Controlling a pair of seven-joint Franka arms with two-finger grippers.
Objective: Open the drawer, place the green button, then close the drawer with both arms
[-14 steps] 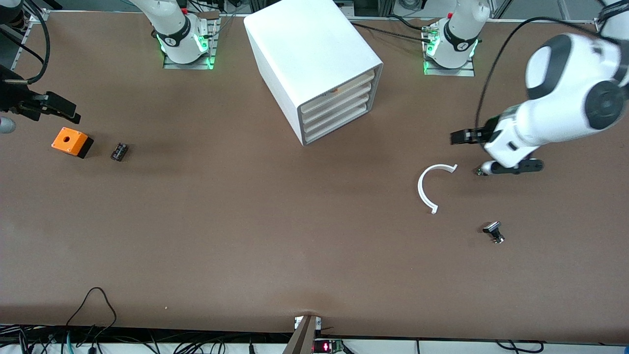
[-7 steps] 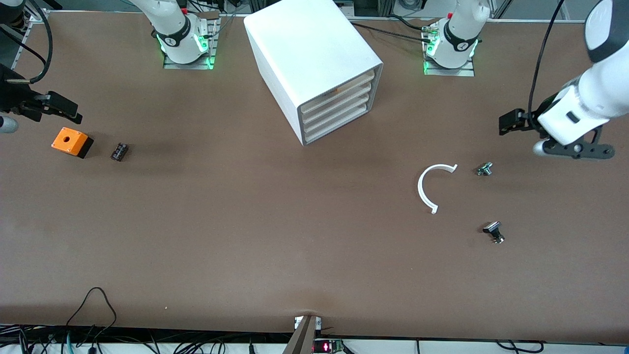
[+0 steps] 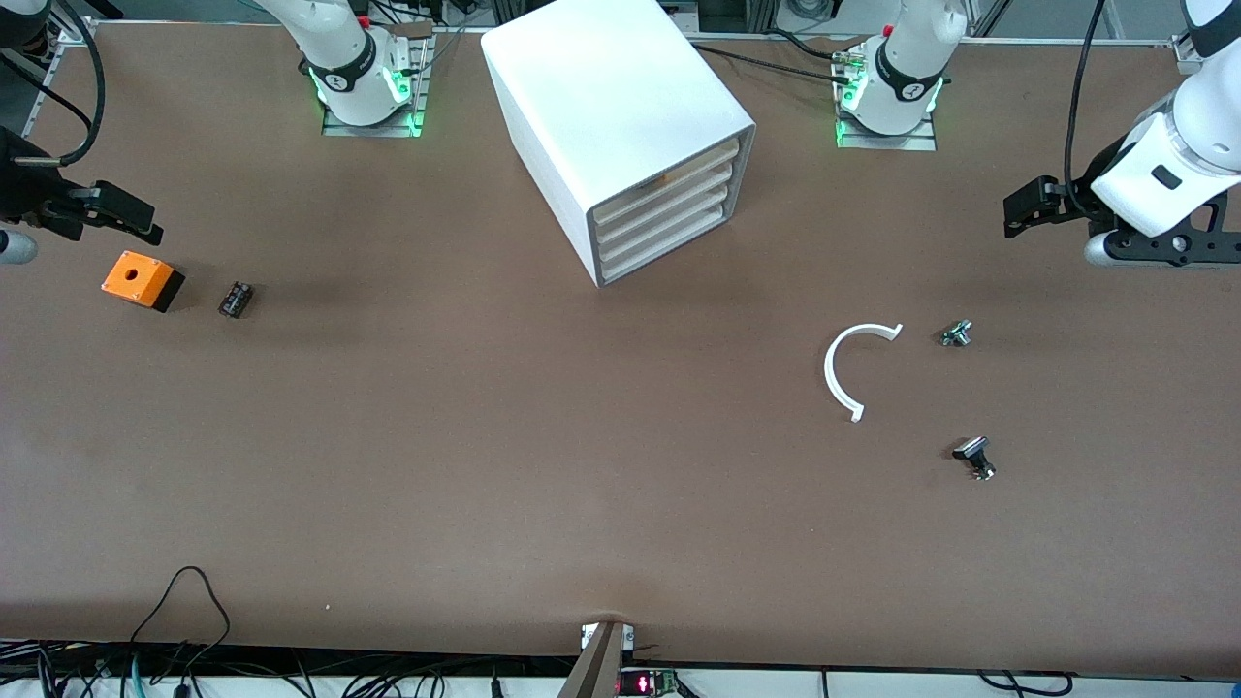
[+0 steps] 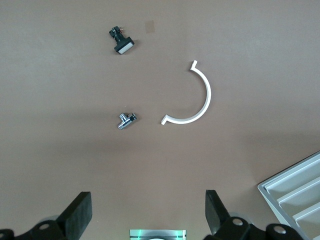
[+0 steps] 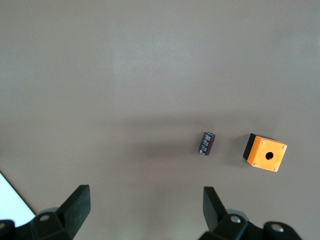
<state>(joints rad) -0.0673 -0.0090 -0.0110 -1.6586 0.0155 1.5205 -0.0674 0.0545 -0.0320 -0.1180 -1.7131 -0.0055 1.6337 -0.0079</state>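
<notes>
The white cabinet stands at the table's back middle. All four cream drawers are shut, the bottom drawer among them. A small button with a greenish cap and a body that looks silvery lies on the table beside a white arc. It also shows in the left wrist view. My left gripper hangs open and empty over the table at the left arm's end, apart from the button; its jaws are wide in the left wrist view. My right gripper hangs open and empty over the right arm's end.
A white arc-shaped piece lies beside the button. A white-capped dark button lies nearer the camera. An orange box with a hole and a small dark block lie at the right arm's end. Something orange shows at the top drawer.
My left gripper was already high above the table a second ago, only hiding the button from the front camera; it has risen and drawn away toward the left arm's end, leaving the button on the table. The right arm has barely moved.
</notes>
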